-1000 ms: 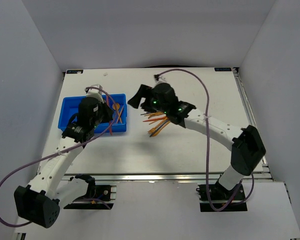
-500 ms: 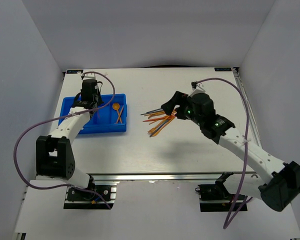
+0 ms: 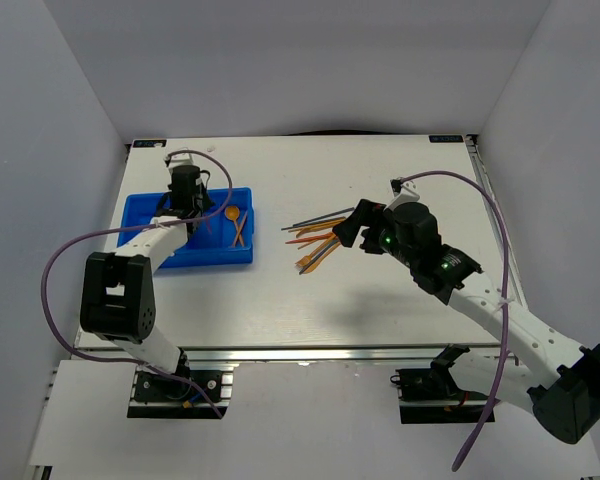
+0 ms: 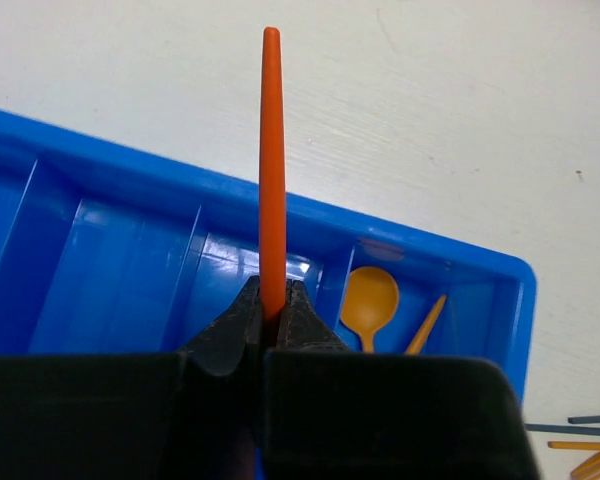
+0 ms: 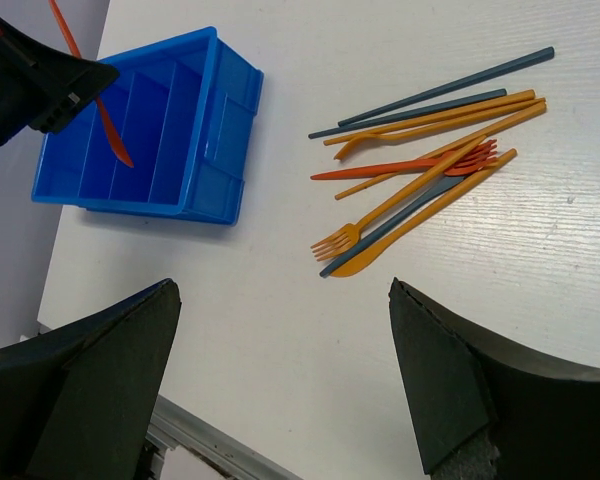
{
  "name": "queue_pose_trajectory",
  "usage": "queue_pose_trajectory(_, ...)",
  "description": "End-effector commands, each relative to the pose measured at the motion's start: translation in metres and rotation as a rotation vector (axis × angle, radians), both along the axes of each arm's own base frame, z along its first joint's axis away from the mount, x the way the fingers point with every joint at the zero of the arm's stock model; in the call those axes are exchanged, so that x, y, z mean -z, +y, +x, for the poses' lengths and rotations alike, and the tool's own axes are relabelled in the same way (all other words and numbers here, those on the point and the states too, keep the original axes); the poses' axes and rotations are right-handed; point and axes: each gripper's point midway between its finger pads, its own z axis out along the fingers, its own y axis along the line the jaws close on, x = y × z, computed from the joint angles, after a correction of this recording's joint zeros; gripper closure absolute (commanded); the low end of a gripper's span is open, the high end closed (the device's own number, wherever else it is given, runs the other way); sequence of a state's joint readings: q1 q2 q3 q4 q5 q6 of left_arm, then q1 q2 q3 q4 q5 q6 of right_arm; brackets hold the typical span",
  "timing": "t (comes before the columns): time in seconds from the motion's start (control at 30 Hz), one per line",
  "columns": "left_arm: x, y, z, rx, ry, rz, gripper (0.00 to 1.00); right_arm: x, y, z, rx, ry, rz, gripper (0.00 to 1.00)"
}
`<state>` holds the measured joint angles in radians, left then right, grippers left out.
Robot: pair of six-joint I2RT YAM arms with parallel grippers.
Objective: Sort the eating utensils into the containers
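Note:
My left gripper [image 3: 187,192] hangs over the blue tray [image 3: 142,214], shut on a red-orange stick [image 4: 271,170] that juts forward past its tips [image 4: 272,300] above the middle compartments [image 4: 180,175]. An orange spoon [image 4: 369,297] and an orange stick [image 4: 427,325] lie in the tray's right compartment. The other eating utensils [image 3: 318,240], orange, red and dark grey-blue sticks and forks, lie in a loose pile [image 5: 430,170] on the table right of the tray [image 5: 220,100]. My right gripper [image 3: 352,224] is just right of the pile, open wide [image 5: 282,290] and holding nothing.
Purple cables [image 3: 460,190] loop above both arms. A metal rail [image 3: 310,350] runs along the table's near edge, seen close under my right gripper [image 5: 180,440]. White walls enclose the table on three sides.
My right gripper has pulled back from the tray side to the right of the pile. The left gripper has moved towards the tray's far edge with the stick held.

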<state>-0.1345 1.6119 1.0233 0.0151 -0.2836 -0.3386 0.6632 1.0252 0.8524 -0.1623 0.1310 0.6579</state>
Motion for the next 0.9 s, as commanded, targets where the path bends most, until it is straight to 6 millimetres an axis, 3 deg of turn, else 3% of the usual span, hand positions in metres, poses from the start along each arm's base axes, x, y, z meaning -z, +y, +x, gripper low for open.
queue_pose_trajectory(0.0, -0.010, 0.007, -0.002, -0.058, -0.057, -0.016, 0.96, -0.004, -0.003, 0.000, 0.000, -0.030, -0.002, 0.11)
queue_pose_trajectory(0.13, 0.000, 0.008, -0.010, -0.076, -0.041, -0.031, 0.91, -0.004, -0.002, 0.000, -0.001, -0.028, 0.004, 0.11)
queue_pose_trajectory(0.3, 0.003, 0.005, -0.017, -0.078, -0.044, -0.064, 0.70, -0.001, -0.002, -0.001, -0.001, -0.020, 0.002, 0.11)
queue_pose_trajectory(0.5, -0.012, 0.008, -0.024, -0.091, -0.065, -0.070, 0.54, 0.000, -0.004, 0.000, 0.007, -0.016, -0.006, 0.11)
queue_pose_trajectory(0.63, -0.059, 0.015, -0.034, -0.110, -0.135, -0.055, 0.46, 0.010, -0.001, 0.005, 0.002, 0.001, -0.043, 0.11)
queue_pose_trajectory(0.7, -0.080, 0.019, -0.044, -0.119, -0.127, -0.037, 0.25, 0.016, 0.000, 0.011, 0.014, 0.028, -0.076, 0.11)
queue_pose_trajectory(0.73, -0.099, 0.021, -0.051, -0.122, -0.156, -0.037, 0.18, 0.032, 0.001, 0.016, 0.028, 0.076, -0.117, 0.11)
queue_pose_trajectory(0.77, -0.106, 0.025, -0.060, -0.130, -0.130, -0.016, 0.02, 0.037, -0.005, 0.020, 0.076, 0.113, -0.154, 0.11)
queue_pose_trajectory(0.83, -0.127, 0.029, -0.075, -0.120, -0.148, 0.004, 0.02, 0.061, -0.009, 0.027, 0.128, 0.183, -0.225, 0.11)
queue_pose_trajectory(0.87, -0.127, 0.031, -0.087, -0.121, -0.119, 0.017, 0.02, 0.065, -0.016, 0.031, 0.194, 0.209, -0.252, 0.11)
